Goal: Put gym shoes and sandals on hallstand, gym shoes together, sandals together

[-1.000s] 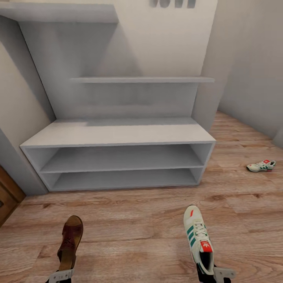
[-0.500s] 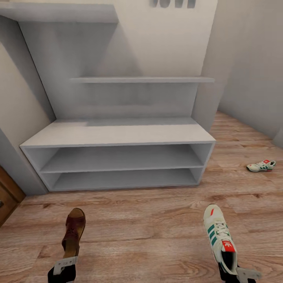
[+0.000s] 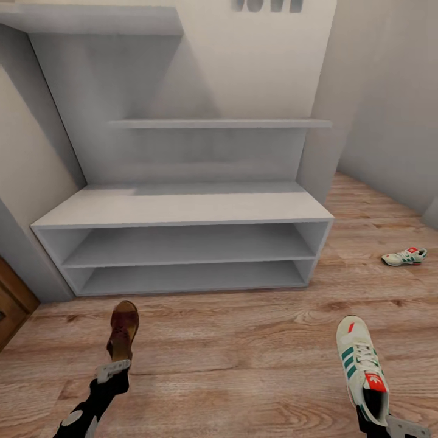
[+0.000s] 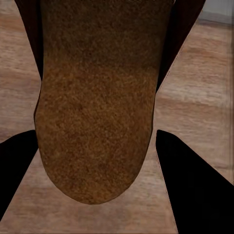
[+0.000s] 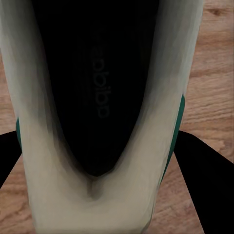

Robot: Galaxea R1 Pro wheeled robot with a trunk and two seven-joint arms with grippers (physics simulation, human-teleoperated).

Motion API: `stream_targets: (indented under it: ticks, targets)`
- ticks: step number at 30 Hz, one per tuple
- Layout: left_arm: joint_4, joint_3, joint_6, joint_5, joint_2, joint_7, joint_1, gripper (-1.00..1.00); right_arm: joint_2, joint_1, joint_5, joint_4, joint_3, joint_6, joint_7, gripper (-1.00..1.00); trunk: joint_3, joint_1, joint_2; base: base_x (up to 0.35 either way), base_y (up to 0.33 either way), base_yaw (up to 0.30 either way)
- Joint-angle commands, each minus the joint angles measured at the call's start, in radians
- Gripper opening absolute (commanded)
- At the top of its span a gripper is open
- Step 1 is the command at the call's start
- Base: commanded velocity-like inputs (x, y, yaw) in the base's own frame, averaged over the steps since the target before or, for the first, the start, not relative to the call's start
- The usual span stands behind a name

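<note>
Two shoes are in our grip at once. Our left gripper (image 3: 114, 368) is clamped on the heel of a brown sandal (image 3: 123, 329), whose toe points ahead toward the hallstand (image 3: 182, 210). In the left wrist view the sandal's (image 4: 95, 107) tan insole runs up between the two dark fingers (image 4: 195, 180), which sit on either side of its rounded heel end with the wood floor (image 4: 195, 87) visible past them.

Our right gripper (image 3: 389, 423) holds a white gym shoe (image 3: 364, 371) by its heel, low at the right of the head view. We see its green side stripes, white laces and red-orange tongue patch, and its toe also points forward. In the right wrist view the gym shoe's (image 5: 97, 185) dark opening and pale heel collar lie between the fingers (image 5: 204, 165), which press in at both sides.

Both held shoes are in front of the hallstand and well apart from each other, over the corridor floor (image 3: 243, 340). The hallstand is a low, wide, light-grey unit against the wall, with a flat top and two open tiers, and grey wall shelves (image 3: 219, 123) above it.

A second gym shoe (image 3: 404, 257) lies on the floor to the right of the hallstand, well apart from it, near the grey side wall.
</note>
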Motion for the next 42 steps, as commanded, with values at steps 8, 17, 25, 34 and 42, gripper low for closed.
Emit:
stream_targets:
  ticks: [8, 17, 25, 34, 42]
  targets:
    - [0.001, -0.052, 0.106, -0.010, -0.001, 0.081, -0.105, -1.00, 0.004, -0.001, -0.009, 0.004, 0.003, -0.003, 0.005, -1.00, -0.001, 0.000, 0.000, 0.000, 0.000, 0.000]
    - [-0.002, -0.143, 0.236, -0.006, -0.012, 0.190, -0.218, -1.00, 0.008, -0.001, -0.008, 0.006, 0.003, -0.002, 0.006, -1.00, -0.001, 0.000, 0.000, 0.000, 0.000, 0.000]
    - [-0.004, -0.145, 0.266, -0.009, -0.011, 0.190, -0.264, -1.00, 0.008, -0.001, -0.008, 0.006, 0.003, -0.002, 0.006, -1.00, -0.001, 0.000, 0.000, 0.000, 0.000, 0.000]
    - [-0.013, -0.157, 0.322, -0.008, -0.008, 0.189, -0.276, -1.00, 0.008, -0.001, -0.009, 0.005, 0.003, -0.003, 0.007, -1.00, -0.001, 0.000, 0.000, 0.000, 0.000, 0.000]
    - [-0.036, -0.191, 0.328, -0.007, -0.013, 0.184, -0.275, -1.00, 0.008, -0.001, -0.009, 0.005, 0.003, -0.003, 0.007, -1.00, -0.001, 0.000, 0.000, 0.000, 0.000, 0.000]
